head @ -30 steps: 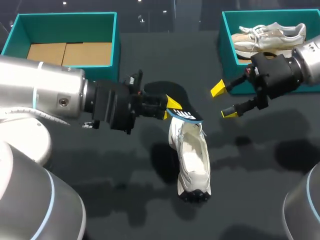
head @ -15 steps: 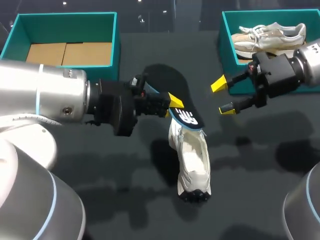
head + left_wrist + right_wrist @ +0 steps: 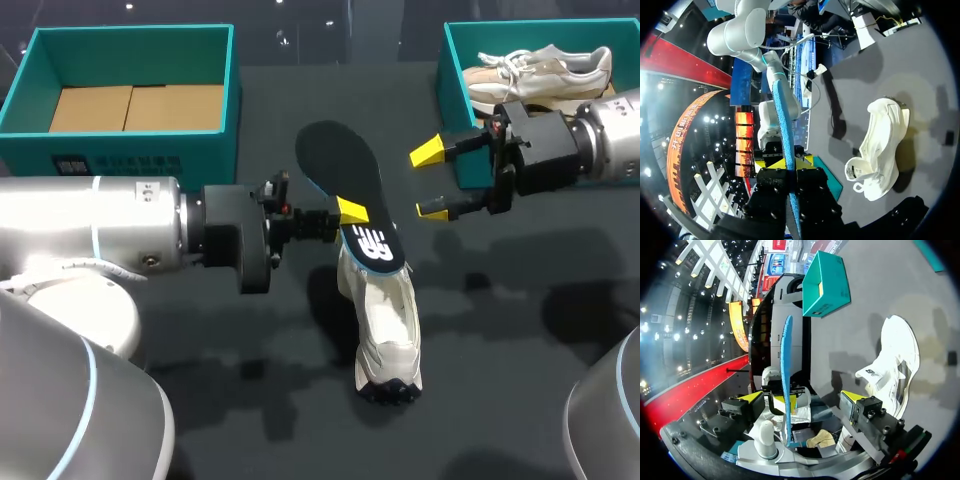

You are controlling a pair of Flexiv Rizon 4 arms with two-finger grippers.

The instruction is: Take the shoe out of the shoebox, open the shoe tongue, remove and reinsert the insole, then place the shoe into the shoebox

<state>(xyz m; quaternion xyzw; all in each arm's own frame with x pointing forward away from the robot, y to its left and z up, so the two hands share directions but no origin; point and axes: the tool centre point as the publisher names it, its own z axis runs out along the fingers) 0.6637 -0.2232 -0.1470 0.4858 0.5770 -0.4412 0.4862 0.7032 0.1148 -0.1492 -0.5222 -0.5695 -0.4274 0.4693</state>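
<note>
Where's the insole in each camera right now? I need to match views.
Head view: insole mid-table, clamped in left gripper, one end over the white shoe.
Left wrist view: edge-on blue strip between its jaws.
Right wrist view: edge-on, ahead of the open jaws.
Shared landmark: the white shoe.

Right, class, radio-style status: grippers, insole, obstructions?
Left gripper shut on flat black insole with blue underside, above white sneaker. Right gripper open, empty, apart. Nothing between insole and sneaker.

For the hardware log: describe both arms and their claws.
The left arm and right arm are thick silver cylinders with thin light-blue rings and black wrist sections. The left claw and right claw are black, each with two yellow-tipped fingers.
</note>
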